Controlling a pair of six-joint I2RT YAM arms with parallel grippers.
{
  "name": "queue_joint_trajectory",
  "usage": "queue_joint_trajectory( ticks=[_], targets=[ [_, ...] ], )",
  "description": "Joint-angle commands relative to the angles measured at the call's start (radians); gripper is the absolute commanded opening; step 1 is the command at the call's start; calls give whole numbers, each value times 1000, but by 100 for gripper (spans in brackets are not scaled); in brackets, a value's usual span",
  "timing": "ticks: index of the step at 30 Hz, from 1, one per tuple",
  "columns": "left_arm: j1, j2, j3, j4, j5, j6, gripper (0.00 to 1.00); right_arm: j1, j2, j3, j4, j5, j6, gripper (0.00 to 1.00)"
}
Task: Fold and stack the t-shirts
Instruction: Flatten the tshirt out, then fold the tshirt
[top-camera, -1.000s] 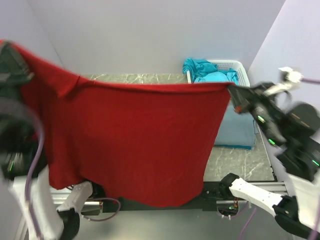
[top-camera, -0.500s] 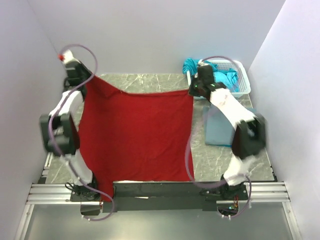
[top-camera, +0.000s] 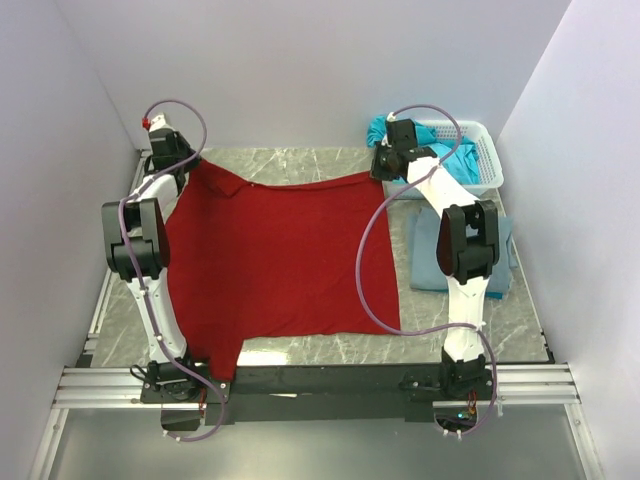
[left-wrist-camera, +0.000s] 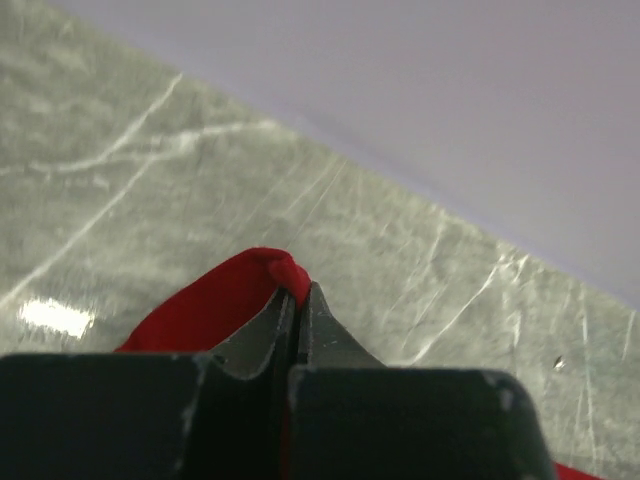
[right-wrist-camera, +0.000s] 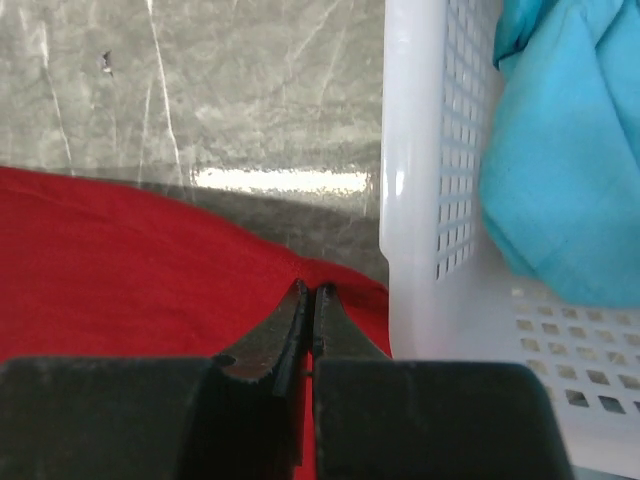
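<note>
I see the dark red t-shirt (top-camera: 280, 255) spread on the tabletop (top-camera: 480, 325). The left end effector (left-wrist-camera: 297, 298) is clamped on its far-left corner. The right end effector (right-wrist-camera: 308, 293) is clamped on its far-right corner.

text: none legible | labels: none | brands: none | numbers: none | signs: none | views checked: top external, left wrist, right wrist
</note>
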Motion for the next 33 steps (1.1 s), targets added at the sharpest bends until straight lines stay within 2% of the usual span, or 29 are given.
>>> queue_joint_trajectory(
  ticks=[1,13,16,21,29,33],
  targets=[
    [-1,-24,34,31,12,-10,1,-13,-22,32,-4,-14,-22,0],
    [-1,-282,-233,-63,-56,-143,1,-11,-131,-106,9,-9,-8,0],
    [-3,-356,-295,-115,-56,-177,1,-11,-155,-140,2,-3,-7,0],
    [-1,-487,-368,-289,-171,-218,0,-10,-204,-194,1,9,-11,0],
    [-6,-714,-525,-419,-209,-306,0,-10,-278,-261,-19,9,-23,0],
    [-13,-828,-595,-480,-274,-353,0,-10,-318,-296,-21,-3,-31,0]
  ],
)
